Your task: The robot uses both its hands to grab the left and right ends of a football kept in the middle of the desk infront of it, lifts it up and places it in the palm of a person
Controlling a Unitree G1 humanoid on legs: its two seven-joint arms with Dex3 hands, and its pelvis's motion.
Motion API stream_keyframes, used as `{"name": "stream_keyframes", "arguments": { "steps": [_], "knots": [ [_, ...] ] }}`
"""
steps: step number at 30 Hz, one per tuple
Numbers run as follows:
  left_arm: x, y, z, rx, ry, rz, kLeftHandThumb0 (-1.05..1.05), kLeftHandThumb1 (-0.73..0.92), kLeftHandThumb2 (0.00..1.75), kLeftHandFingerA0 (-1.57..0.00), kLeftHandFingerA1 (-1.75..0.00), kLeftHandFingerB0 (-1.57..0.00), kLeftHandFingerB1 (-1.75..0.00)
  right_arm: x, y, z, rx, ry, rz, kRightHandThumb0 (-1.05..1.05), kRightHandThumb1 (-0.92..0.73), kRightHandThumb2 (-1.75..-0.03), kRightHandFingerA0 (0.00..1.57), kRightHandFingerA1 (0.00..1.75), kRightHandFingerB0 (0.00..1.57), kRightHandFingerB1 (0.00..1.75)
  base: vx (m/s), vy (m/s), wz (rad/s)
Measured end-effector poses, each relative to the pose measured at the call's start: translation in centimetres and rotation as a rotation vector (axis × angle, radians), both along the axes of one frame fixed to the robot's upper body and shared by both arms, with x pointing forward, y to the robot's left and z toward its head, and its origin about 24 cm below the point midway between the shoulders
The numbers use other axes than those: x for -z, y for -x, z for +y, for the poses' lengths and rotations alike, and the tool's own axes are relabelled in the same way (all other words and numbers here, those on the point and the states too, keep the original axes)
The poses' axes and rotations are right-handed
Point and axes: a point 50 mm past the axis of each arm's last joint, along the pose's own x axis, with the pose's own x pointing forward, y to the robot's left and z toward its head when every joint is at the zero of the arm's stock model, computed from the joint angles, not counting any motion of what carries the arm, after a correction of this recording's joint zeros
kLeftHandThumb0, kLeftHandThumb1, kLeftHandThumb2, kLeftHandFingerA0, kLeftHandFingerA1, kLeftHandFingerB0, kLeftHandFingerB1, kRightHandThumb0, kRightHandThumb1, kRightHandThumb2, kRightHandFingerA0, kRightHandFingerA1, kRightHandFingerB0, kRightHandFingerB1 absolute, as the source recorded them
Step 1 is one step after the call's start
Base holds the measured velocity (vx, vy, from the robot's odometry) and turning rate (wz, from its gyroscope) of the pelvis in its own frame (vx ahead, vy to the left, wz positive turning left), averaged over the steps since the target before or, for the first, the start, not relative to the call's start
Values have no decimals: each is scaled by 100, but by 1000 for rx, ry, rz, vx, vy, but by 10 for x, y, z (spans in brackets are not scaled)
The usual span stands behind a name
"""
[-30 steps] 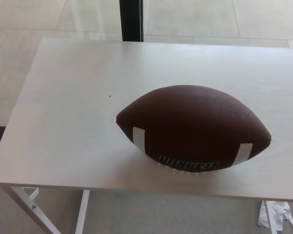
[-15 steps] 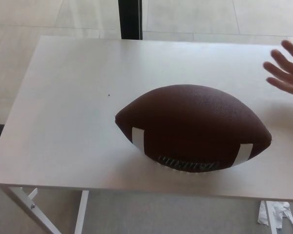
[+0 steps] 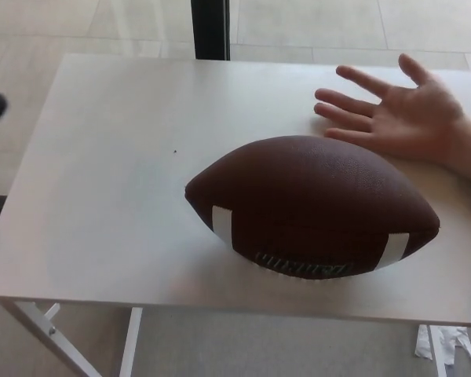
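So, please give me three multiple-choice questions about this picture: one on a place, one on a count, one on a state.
1. Where does the person's hand lie?
A. behind the football, to the right
B. under the desk
C. on top of the football

2. How many white stripes show on the football?
A. none
B. two
C. five

3. In what state is the football?
A. held up by both robot hands
B. lying in the person's palm
C. resting on the desk, ungrasped

Answers:
1. A: the person's hand is open, palm up, on the desk beyond the football.
2. B: one stripe near each end.
3. C: it sits on the desk and no robot hand touches it.
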Motion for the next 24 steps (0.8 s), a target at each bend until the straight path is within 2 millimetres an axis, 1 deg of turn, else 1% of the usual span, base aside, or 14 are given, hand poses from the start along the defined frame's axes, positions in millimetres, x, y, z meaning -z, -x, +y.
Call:
{"name": "stream_keyframes", "arguments": {
  "steps": [1, 2, 3, 4, 6, 7, 8, 9, 15, 16, 17, 18, 22, 24],
  "knots": [
    [5, -2, -14, 37, 11, 19, -85, 91, 82, -38, -62, -25, -46, 6, -3, 13, -26, -29, 18, -93, -78, -118, 28, 51, 27, 43, 0, 0, 0],
    [9, -3, -23, 62, 16, 38, -85, 91, 82, -38, -62, -25, -46, 11, -3, 21, -42, -48, 36, -93, -78, -118, 28, 51, 27, 43, 0, 0, 0],
    [14, -4, -33, 86, 21, 61, -85, 92, 82, -40, -63, -28, -47, 17, -4, 30, -56, -62, 64, -90, -92, -68, 35, 41, 35, 31, 0, 0, 0],
    [19, -4, -41, 105, 20, 89, -83, 92, 83, -39, -61, -27, -46, 25, -3, 38, -63, -76, 100, -90, -92, -71, 36, 43, 36, 32, 0, 0, 0],
    [26, -3, -49, 119, 11, 124, -84, 92, 86, -36, -60, -26, -46, 33, 0, 44, -63, -79, 146, -95, -81, -86, 39, 48, 33, 37, 0, 0, 0],
    [29, -2, -51, 122, 4, 142, -86, 91, 85, -39, -63, -27, -47, 37, 2, 45, -57, -77, 168, -83, -74, -112, 42, 57, 32, 47, 0, 0, 0],
    [32, -2, -53, 124, 0, 154, -86, 91, 85, -39, -63, -27, -47, 40, 3, 46, -53, -75, 184, -83, -74, -112, 42, 57, 32, 47, 0, 0, 0],
    [35, -2, -55, 126, -3, 167, -86, 91, 85, -39, -64, -27, -47, 43, 3, 47, -50, -74, 201, -86, -92, -74, 45, 48, 36, 33, 0, 0, 0],
    [49, 2, -62, 135, -20, 226, -85, 92, 83, -37, -62, -28, -47, 62, 8, 51, -38, -65, 296, -89, -92, -75, 47, 48, 39, 34, 0, 0, 0],
    [50, 3, -63, 135, -24, 233, -85, 92, 83, -38, -62, -28, -47, 65, 9, 52, -37, -62, 309, -89, -77, -116, 44, 59, 35, 48, 0, 0, 0],
    [51, 3, -63, 137, -29, 237, -86, 92, 83, -38, -62, -28, -46, 67, 10, 52, -37, -60, 320, -85, -75, -116, 41, 58, 32, 47, 0, 0, 0],
    [52, 4, -63, 137, -33, 240, -87, 92, 83, -39, -63, -29, -47, 69, 10, 52, -36, -58, 324, -91, -92, -74, 48, 52, 41, 34, 0, 0, 0],
    [55, 5, -62, 139, -55, 254, -89, 92, 84, -37, -60, -28, -45, 70, 11, 51, -30, -45, 323, -89, -92, -74, 51, 50, 38, 34, 0, 0, 0],
    [58, 5, -62, 141, -63, 270, -94, 92, 87, -33, -59, -19, -41, 70, 11, 52, -30, -38, 323, -88, -92, -75, 48, 49, 41, 35, 0, 0, 0]
  ]
}}
